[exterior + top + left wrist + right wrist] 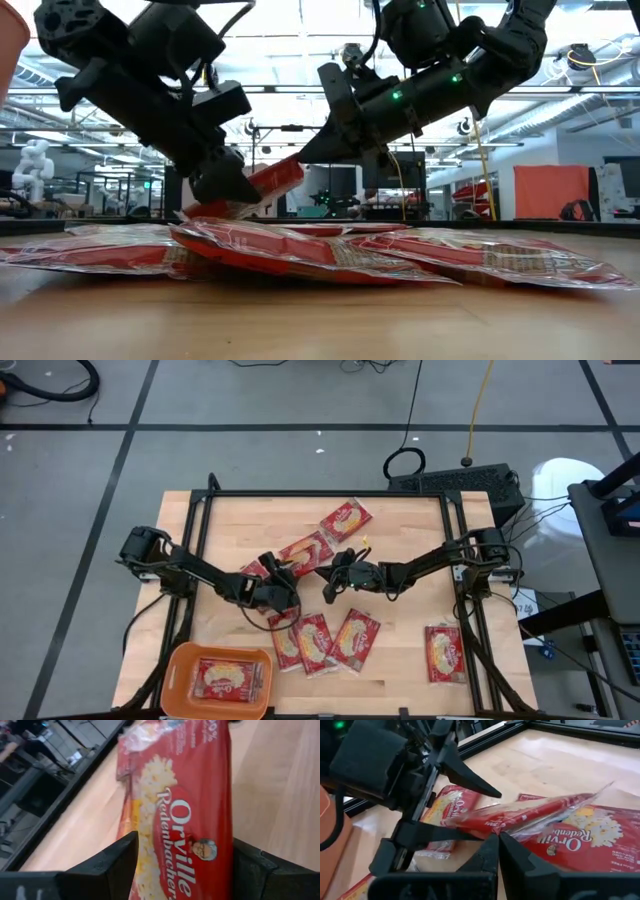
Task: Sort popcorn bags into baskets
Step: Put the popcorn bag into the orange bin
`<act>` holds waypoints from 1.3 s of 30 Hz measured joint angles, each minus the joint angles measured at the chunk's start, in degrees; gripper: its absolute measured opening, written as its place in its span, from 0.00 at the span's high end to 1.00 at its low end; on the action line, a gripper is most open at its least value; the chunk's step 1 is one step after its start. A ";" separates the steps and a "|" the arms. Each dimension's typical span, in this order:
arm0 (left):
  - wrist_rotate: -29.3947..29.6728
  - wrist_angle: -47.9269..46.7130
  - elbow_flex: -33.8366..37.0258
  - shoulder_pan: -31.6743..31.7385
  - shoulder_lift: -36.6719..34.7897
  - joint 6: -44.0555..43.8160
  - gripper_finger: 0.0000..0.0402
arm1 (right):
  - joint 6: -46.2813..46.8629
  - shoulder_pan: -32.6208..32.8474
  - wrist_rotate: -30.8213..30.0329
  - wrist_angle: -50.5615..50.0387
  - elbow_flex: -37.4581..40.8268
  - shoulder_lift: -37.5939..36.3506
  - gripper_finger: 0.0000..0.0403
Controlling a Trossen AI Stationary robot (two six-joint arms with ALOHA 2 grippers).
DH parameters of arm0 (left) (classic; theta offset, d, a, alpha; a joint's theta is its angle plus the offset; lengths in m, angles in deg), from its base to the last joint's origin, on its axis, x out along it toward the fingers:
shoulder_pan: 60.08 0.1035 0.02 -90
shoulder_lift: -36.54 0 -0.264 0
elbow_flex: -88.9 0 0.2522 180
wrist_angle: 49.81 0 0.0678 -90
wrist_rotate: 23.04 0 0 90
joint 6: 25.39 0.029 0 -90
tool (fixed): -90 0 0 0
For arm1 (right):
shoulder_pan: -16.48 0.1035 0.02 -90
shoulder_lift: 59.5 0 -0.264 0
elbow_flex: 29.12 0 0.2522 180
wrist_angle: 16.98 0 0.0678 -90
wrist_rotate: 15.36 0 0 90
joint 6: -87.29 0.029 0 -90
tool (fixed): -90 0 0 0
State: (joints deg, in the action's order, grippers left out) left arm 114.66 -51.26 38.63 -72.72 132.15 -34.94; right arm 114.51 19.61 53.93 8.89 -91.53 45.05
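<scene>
Left wrist view has the left claw (182, 865) partly open straddling a popcorn bag (182, 805) mid-worktop, probably lining up a pick for the orange basket (180, 665), right claw (497, 845) shut just beside it.

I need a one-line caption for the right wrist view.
Shut right gripper pinches a flat red popcorn bag between the open left gripper's fingers.
</scene>
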 joint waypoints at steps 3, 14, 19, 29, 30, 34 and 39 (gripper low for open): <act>2.03 -0.18 -0.11 -0.82 -0.38 2.04 0.43 | -0.01 0.28 0.00 -0.37 0.00 0.00 1.00; -0.41 -0.19 -0.24 -0.93 -0.85 10.30 0.88 | -1.24 0.90 1.60 -0.88 0.00 0.00 1.00; -1.52 -0.62 -0.22 -1.47 -1.78 11.35 0.95 | -4.47 0.95 1.92 -0.82 0.00 -0.02 1.00; -6.59 -12.69 -0.17 -3.55 -13.72 12.00 0.89 | -7.91 2.66 0.90 -1.77 2.06 -3.86 0.76; -7.33 -14.28 -0.17 -3.79 -15.44 12.00 0.90 | -7.46 2.91 0.90 -1.15 2.68 -3.87 0.73; -9.93 -19.39 -0.17 -4.86 -21.90 12.58 0.95 | -6.77 4.21 0.79 1.21 4.62 -3.90 0.63; -13.24 -25.12 -0.17 -6.36 -30.16 13.08 0.94 | -6.74 6.75 0.81 2.76 6.76 -3.89 0.57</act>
State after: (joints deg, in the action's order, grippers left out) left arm 101.41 -76.38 38.46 -79.08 102.00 -21.86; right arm 107.77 26.36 54.74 11.65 -84.76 41.16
